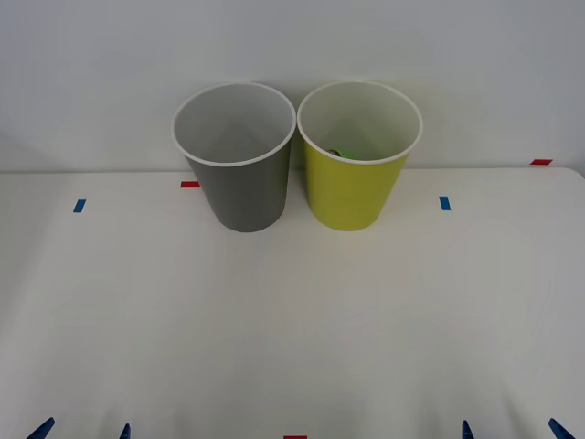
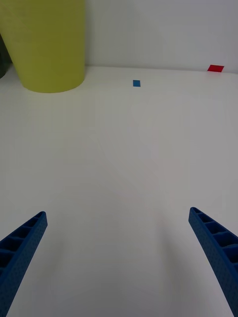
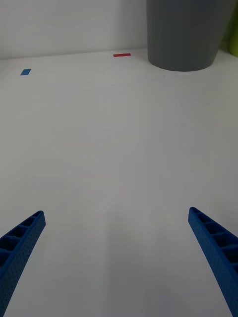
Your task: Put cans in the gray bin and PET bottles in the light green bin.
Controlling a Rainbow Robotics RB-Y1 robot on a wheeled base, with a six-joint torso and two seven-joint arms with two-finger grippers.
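Your left gripper (image 1: 82,430) sits at the near edge of the table (image 1: 292,320), toward its left corner, with its blue fingers (image 3: 20,247) spread wide and nothing between them. Your right gripper (image 1: 512,430) sits at the same near edge toward the right corner, fingers (image 2: 215,247) likewise spread wide and holding nothing.

Out from there, the gray bin (image 1: 239,160) and the light green bin (image 1: 356,160) stand upright side by side at the far edge of the table, near its middle, their white rims just about touching. The gray bin is on your left, the light green one on your right. Inside the light green bin, low against its left wall, you can see a small patch of the PET bottle (image 1: 335,152). Small blue and red tape marks (image 1: 444,203) lie along the far part of the table.
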